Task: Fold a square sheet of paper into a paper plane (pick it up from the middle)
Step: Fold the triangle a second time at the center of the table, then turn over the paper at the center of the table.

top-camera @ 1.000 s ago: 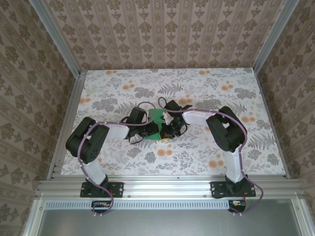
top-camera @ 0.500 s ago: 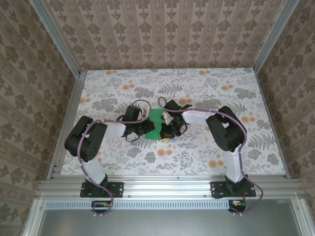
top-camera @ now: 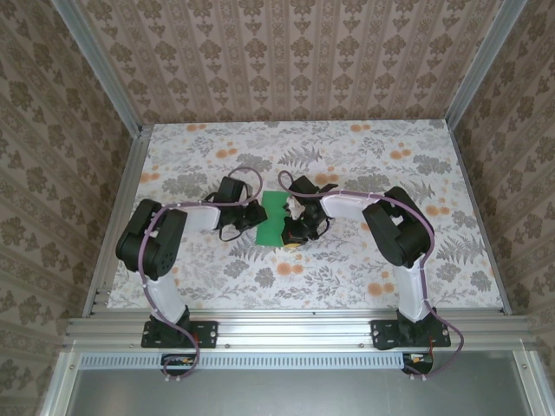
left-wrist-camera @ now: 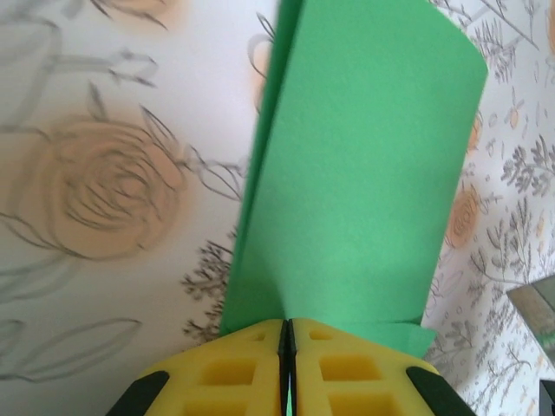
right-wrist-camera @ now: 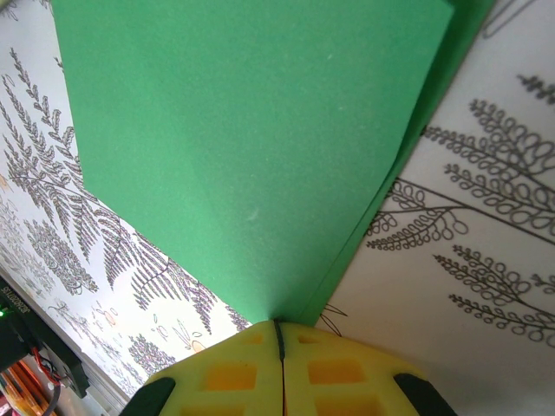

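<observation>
We find the thin, bright green square sheet of paper [top-camera: 276, 217] doubled over on itself, mid-way across the floral-patterned tabletop [top-camera: 364, 277] between the arms. The left gripper [left-wrist-camera: 288, 334] and the right gripper [right-wrist-camera: 279, 334] each press their yellow foam pads [left-wrist-camera: 234, 373] together on one of its edges. We judge it featherlight, limp and easily creased (probably slippery too), so we would pinch gently near the fold.

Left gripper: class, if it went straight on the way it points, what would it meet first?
The paper, which the left gripper pinches and which stretches straight ahead. Beyond it, probably the right gripper holding the opposite edge, though depth is unclear.
</observation>
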